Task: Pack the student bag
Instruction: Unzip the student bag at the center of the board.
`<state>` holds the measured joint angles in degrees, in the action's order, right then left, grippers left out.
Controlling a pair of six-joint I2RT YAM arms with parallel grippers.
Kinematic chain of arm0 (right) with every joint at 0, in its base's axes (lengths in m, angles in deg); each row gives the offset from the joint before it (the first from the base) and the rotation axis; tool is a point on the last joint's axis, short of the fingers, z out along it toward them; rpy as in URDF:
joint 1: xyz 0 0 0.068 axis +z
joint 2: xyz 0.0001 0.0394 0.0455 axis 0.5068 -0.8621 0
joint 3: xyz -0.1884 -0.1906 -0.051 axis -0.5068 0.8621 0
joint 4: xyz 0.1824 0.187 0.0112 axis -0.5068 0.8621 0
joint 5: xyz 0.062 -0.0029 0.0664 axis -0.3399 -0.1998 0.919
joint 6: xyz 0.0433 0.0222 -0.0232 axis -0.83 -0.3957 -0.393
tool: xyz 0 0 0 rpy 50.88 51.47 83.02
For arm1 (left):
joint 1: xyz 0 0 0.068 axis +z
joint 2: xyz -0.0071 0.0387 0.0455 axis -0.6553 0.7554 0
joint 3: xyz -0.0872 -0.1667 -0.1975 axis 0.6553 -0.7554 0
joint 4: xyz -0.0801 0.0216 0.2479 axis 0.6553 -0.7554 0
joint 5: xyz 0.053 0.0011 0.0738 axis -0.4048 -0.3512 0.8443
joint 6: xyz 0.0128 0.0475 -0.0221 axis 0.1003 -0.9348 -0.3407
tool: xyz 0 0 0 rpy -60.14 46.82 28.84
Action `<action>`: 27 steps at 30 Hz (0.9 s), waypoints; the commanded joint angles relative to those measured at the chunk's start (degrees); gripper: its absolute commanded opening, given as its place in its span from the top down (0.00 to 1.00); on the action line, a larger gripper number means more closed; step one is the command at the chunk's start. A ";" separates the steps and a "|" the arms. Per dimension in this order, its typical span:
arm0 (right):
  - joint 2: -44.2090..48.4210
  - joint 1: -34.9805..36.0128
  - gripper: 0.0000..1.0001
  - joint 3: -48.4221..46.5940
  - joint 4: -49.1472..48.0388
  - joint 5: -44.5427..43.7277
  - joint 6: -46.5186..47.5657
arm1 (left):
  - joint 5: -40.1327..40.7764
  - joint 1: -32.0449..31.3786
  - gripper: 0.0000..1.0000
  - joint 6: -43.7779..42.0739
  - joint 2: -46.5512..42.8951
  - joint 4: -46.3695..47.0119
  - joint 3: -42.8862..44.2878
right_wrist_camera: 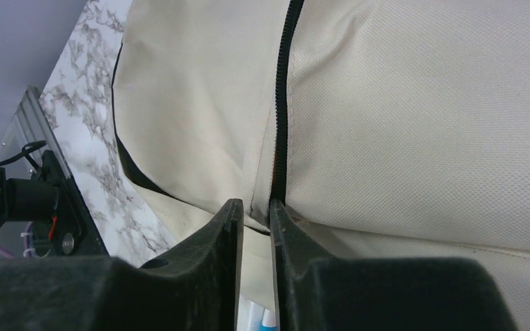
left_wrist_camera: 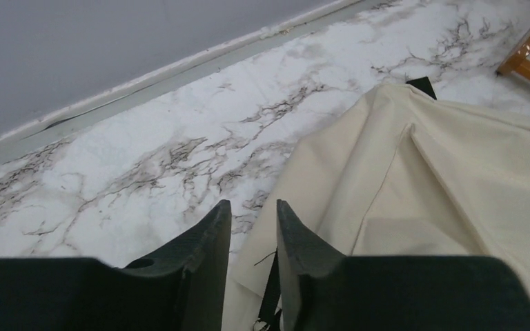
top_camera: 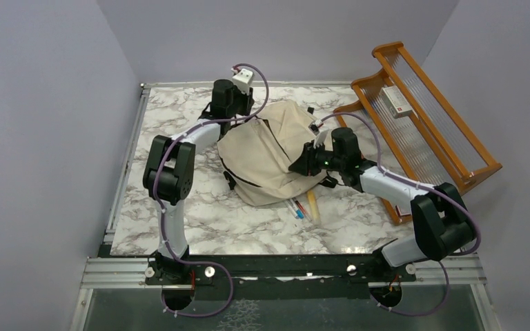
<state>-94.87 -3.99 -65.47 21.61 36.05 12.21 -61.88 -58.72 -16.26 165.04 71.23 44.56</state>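
The student bag (top_camera: 269,148) is a beige backpack with black zippers, lying bulged in the middle of the marble table. My left gripper (top_camera: 247,118) is at its back left corner. In the left wrist view the jaws (left_wrist_camera: 252,205) stand narrowly apart over the bag's edge (left_wrist_camera: 455,186) with a black strap between them. My right gripper (top_camera: 301,164) is at the bag's right side. In the right wrist view it (right_wrist_camera: 255,203) is slightly open at a fold of the fabric (right_wrist_camera: 421,124) beside a black zipper (right_wrist_camera: 281,117).
Pens (top_camera: 297,208) and a pale wooden stick (top_camera: 312,205) lie on the table at the bag's near edge; pen tips show in the right wrist view (right_wrist_camera: 266,321). A wooden rack (top_camera: 448,148) holding a white box (top_camera: 397,102) stands at the right. Grey walls enclose the table.
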 commanded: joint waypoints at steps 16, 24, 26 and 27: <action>-1.63 0.79 0.51 -19.47 19.87 -19.68 8.31 | 13.56 1.78 0.39 24.98 -37.73 -12.34 -27.87; -9.55 3.38 0.46 -27.90 22.29 -22.07 12.92 | 12.57 1.70 0.35 34.28 -47.84 -17.76 -42.12; -11.82 4.57 0.44 -30.13 23.58 -23.22 13.99 | 11.61 1.70 0.34 34.80 -48.51 -18.32 -43.41; -12.89 5.09 0.44 -31.04 23.94 -23.45 14.24 | 11.43 1.70 0.33 34.92 -48.70 -18.69 -43.83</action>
<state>-104.36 -1.22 -91.93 41.87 15.92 22.92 -50.40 -57.04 14.32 119.12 54.22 2.25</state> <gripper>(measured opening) 0.550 0.655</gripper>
